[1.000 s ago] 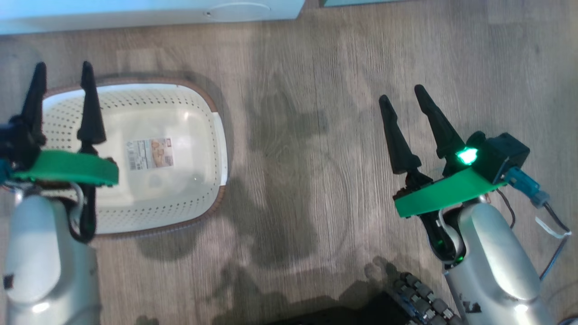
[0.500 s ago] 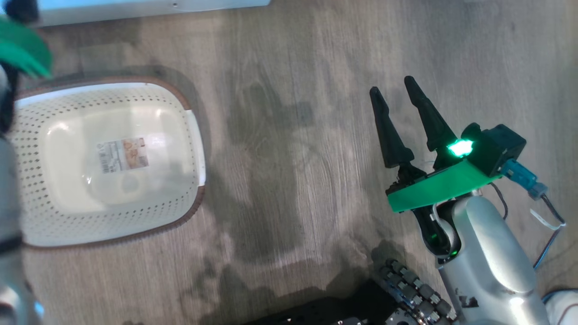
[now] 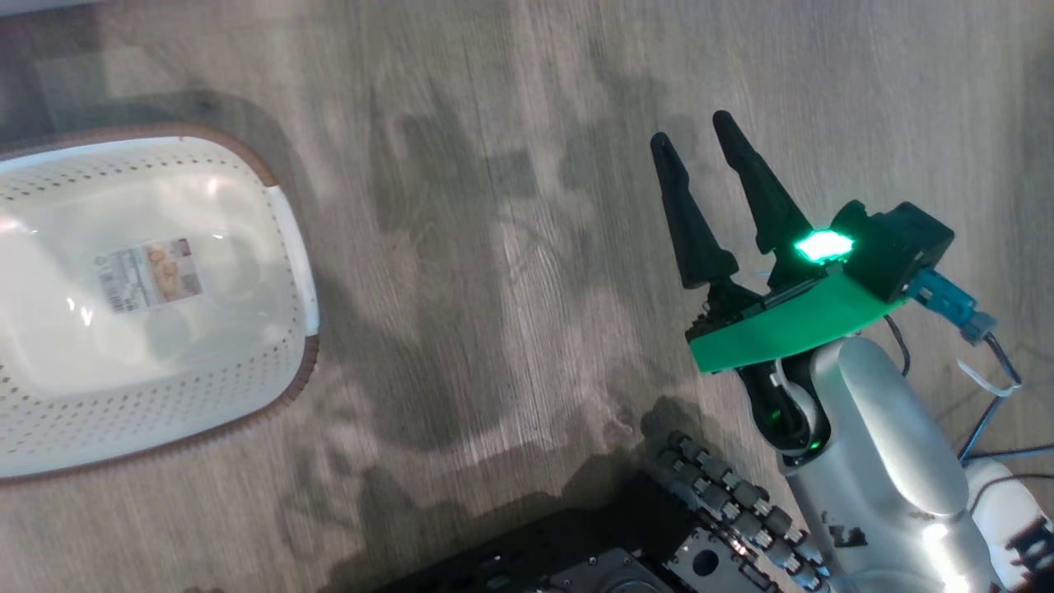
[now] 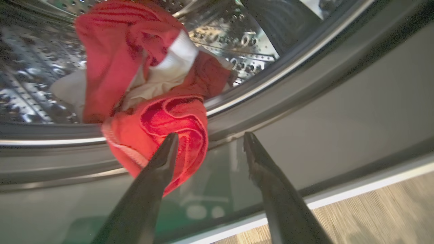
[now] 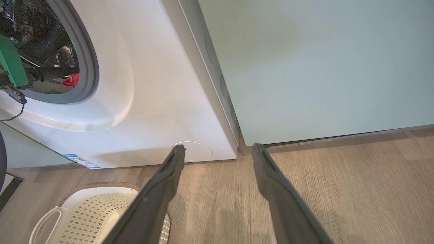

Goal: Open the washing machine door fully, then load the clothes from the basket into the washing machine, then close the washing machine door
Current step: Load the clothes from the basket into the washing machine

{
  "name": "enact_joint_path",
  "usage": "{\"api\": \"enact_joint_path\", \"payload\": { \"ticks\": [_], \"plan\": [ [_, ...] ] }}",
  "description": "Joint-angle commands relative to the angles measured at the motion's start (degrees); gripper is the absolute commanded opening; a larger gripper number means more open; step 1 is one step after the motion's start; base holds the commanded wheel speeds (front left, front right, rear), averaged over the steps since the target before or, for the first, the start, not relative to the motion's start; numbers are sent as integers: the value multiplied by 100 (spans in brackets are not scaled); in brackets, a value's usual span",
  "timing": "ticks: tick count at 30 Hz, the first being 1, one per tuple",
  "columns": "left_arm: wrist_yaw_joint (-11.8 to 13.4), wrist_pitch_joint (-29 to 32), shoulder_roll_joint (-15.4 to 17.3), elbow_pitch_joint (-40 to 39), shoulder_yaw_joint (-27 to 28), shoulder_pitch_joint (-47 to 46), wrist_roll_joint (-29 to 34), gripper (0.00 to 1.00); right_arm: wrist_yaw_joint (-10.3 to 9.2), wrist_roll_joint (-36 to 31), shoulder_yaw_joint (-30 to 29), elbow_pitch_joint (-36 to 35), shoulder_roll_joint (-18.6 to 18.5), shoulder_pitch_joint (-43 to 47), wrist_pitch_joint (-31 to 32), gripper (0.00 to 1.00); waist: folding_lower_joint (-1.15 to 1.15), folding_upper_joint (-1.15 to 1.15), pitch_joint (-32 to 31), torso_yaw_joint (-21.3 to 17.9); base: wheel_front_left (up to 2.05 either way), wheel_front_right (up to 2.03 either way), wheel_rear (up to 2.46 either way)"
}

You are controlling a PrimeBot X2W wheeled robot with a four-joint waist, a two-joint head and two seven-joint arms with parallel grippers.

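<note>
The red and white clothes [image 4: 149, 88] lie in the steel drum of the washing machine [image 5: 142, 101] and droop over its grey seal. My left gripper [image 4: 211, 135] stands open at the drum's mouth; its left finger overlaps the hanging red fabric and nothing sits between the fingers. From the right wrist view, the clothes [image 5: 71, 80] show as a red patch inside the uncovered opening. The white basket [image 3: 156, 329] sits on the floor with just a paper label inside. My right gripper [image 3: 692, 130] hovers open over bare floor, well to the right of the basket. The washing machine door is out of view.
A pale teal cabinet [image 5: 322, 67] stands right of the washer. The wood floor [image 3: 494, 247] stretches between the basket [image 5: 84, 210] and my right gripper [image 5: 218, 146]. My wheeled base [image 3: 700, 535] shows at the bottom of the head view.
The head camera has swung, so the basket slid left in the picture. My left gripper moved from over the basket and out of the head view. The right gripper stays open.
</note>
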Motion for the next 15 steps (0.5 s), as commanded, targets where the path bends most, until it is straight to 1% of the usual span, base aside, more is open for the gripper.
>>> {"api": "enact_joint_path", "payload": {
  "ticks": [1,3,6,11,15],
  "plan": [
    [-4,76,389,-137,8,-222,-14,100,0,62,125,-187,5,41,-37,100,-1,0,88,-90,0,0,0],
    [-4,124,495,-50,-83,-349,-47,100,0,110,161,-200,5,24,-37,100,-1,0,138,-144,0,0,0],
    [4,181,554,171,-77,-517,-80,100,0,163,201,-210,5,15,-37,100,-1,0,185,-207,0,0,0],
    [66,230,556,533,-75,-739,-99,100,0,226,270,-225,5,1,-37,100,-1,0,236,-284,0,0,0],
    [151,269,495,850,-25,-911,-193,100,0,257,326,-227,5,2,-37,100,-1,0,243,-322,0,0,0]
  ]
}}
